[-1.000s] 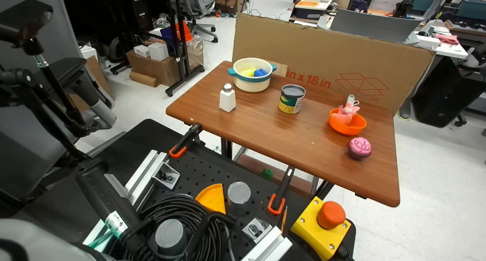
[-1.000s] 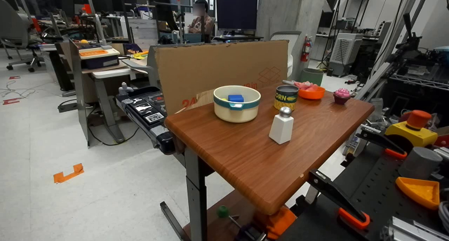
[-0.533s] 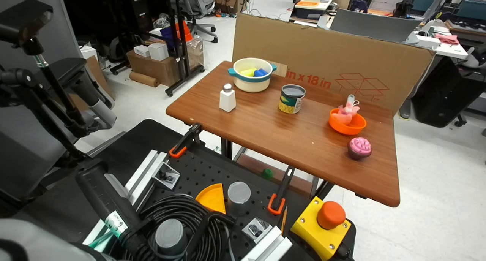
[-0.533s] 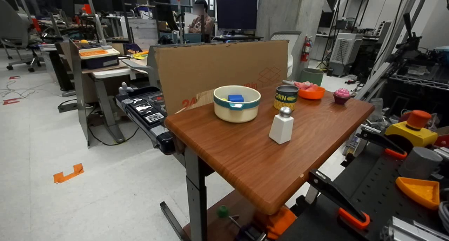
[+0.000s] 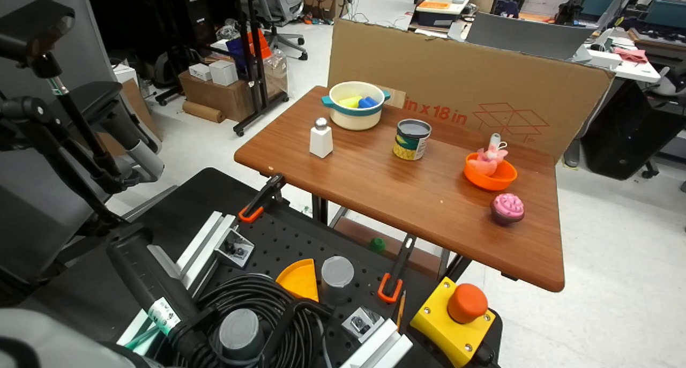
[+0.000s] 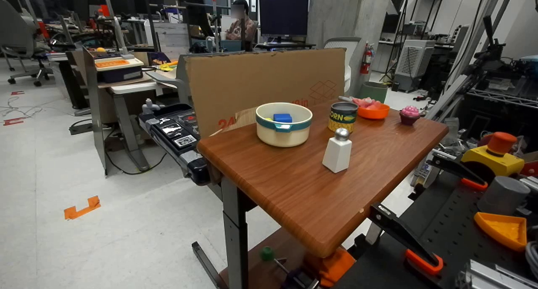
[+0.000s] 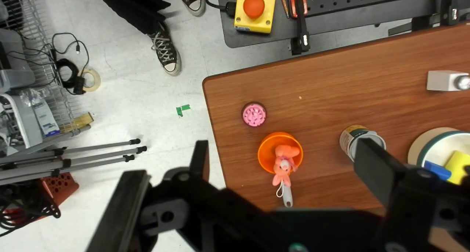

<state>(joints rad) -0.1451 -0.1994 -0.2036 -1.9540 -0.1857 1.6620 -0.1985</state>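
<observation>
In the wrist view my gripper (image 7: 282, 141) stands wide open above the table with nothing between its fingers. Between them, farther down, sits an orange bowl (image 7: 267, 153) holding a pink plush toy (image 7: 282, 165); a grey handle (image 7: 287, 197) sticks out past its rim. A pink-topped cupcake (image 7: 254, 114) rests close to the bowl. The right finger (image 7: 378, 171) overlaps part of the corn can (image 7: 347, 138) in this view. Toward the right are a white shaker (image 7: 440, 80) and a cream pot (image 7: 416, 149) with blue and yellow pieces inside. Neither exterior view shows the gripper.
A cardboard panel (image 5: 466, 68) stands upright along the wooden table's (image 5: 375, 180) back edge. Clamps (image 5: 399, 271) grip the front edge, beside a black perforated board with a yellow emergency-stop box (image 5: 439, 317). A person's shoe (image 7: 167, 54) shows on the floor.
</observation>
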